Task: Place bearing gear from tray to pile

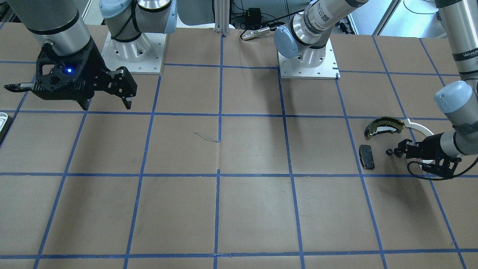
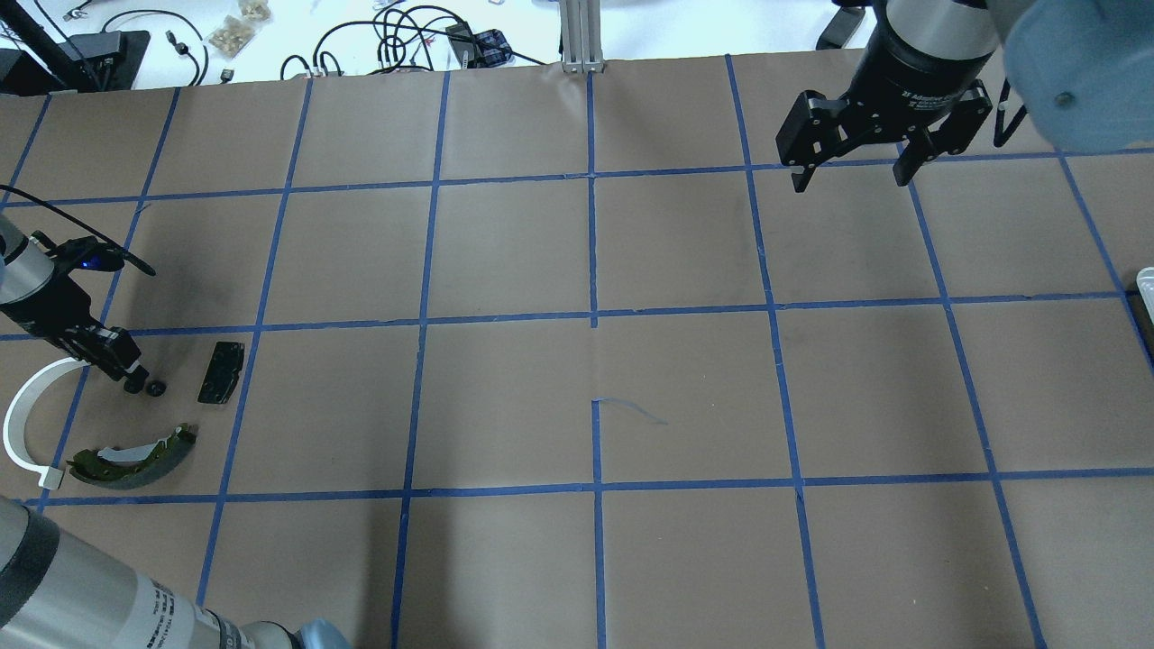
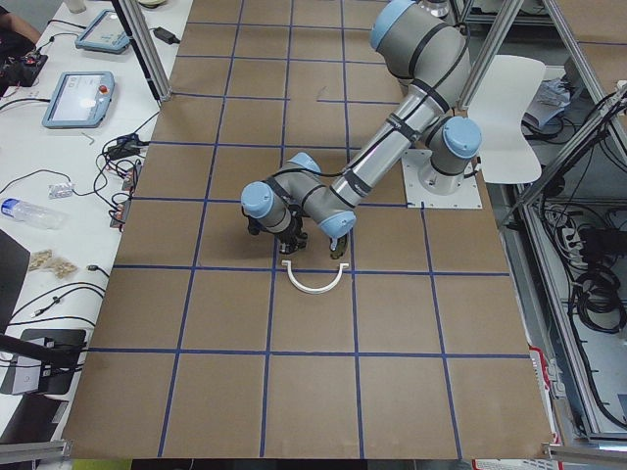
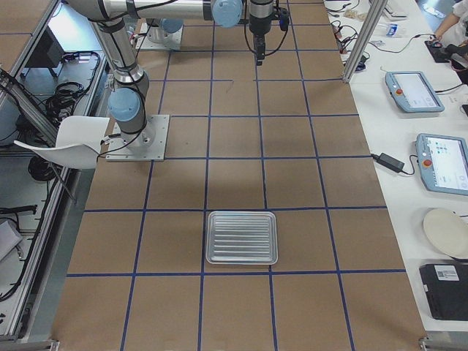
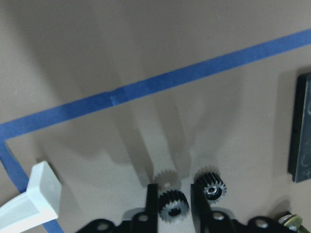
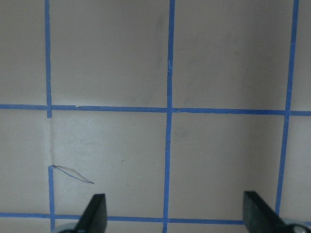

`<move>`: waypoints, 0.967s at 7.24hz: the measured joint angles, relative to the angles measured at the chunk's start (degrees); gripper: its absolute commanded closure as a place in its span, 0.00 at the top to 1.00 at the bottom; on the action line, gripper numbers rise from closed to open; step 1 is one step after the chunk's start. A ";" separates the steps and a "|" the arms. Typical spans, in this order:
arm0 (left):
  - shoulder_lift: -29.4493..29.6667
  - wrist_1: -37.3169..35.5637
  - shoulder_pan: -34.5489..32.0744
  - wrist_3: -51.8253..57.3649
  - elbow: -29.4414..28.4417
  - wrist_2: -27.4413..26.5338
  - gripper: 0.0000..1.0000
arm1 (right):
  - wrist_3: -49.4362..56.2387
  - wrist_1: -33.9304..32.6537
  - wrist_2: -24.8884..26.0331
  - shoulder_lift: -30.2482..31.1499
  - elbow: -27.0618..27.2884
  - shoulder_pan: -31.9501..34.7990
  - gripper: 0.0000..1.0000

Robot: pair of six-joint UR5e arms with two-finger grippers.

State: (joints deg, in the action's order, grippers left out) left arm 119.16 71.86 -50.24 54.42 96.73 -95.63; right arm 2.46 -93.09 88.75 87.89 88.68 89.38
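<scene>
Brown table (image 1: 224, 209): left pincer (image 5: 173, 191) half-hides gear (image 5: 173, 209).

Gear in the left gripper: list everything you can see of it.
The gear is a small, dark, metal-looking spur gear with teeth all round and a paler hub around a centre bore. It sits flat face up between the left gripper's two fingers, which are opening, just clear of its toothed sides. Its toothed shadow falls on the brown paper just ahead; whether it touches the paper I cannot tell. A second gear lies close beside it, apart.
</scene>
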 measured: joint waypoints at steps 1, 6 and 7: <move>-0.50 0.26 -0.13 -0.33 -0.33 -0.07 0.85 | 0.00 0.01 -0.04 0.00 0.00 0.00 1.00; -7.59 11.08 -13.75 -23.55 -10.31 2.66 0.88 | 0.00 0.01 -0.07 0.00 0.00 0.00 1.00; -9.48 13.43 -17.88 -27.04 -12.85 3.82 0.93 | 0.00 0.01 -0.07 0.00 0.00 0.00 1.00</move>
State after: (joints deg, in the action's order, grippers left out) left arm 109.68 85.29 -68.12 27.38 83.88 -91.81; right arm 2.46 -93.08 88.68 87.89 88.68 89.39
